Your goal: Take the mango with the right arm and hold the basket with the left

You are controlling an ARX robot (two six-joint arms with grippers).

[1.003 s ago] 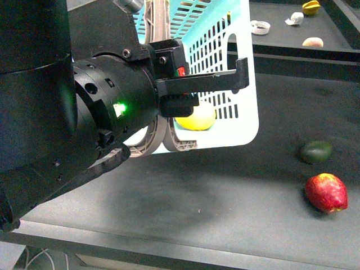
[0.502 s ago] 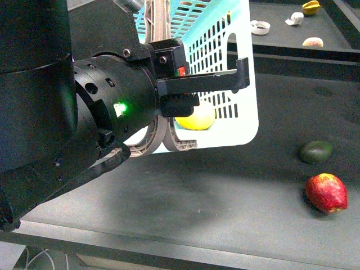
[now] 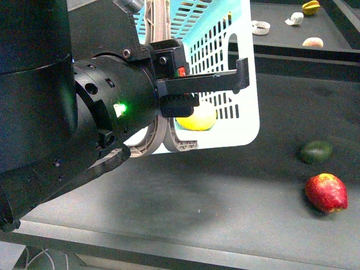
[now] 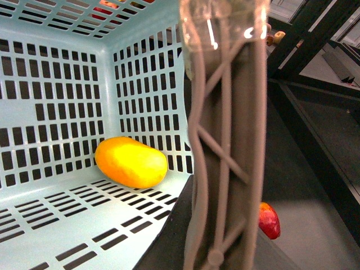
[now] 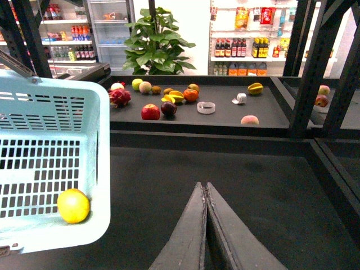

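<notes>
The light turquoise basket [image 3: 239, 126] hangs tilted above the dark table, seen through its slotted wall. My left gripper [image 3: 175, 101] is shut on its two grey-brown hoop handles [image 3: 163, 140], which run down the left wrist view [image 4: 225, 146]. The yellow-orange mango [image 3: 196, 118] lies inside the basket [image 4: 50, 112], in the low corner against a slotted wall [image 4: 131, 162]. In the right wrist view my right gripper [image 5: 205, 187] is shut and empty over bare table, beside the basket [image 5: 101, 169] and apart from the mango [image 5: 73, 206]. The right arm does not show in the front view.
A red fruit mottled with yellow [image 3: 326, 192] and a dark green oval fruit [image 3: 315, 152] lie on the table at the right. A raised back shelf [image 5: 225, 121] carries several fruits. Black metal uprights [image 5: 315, 67] stand at the right.
</notes>
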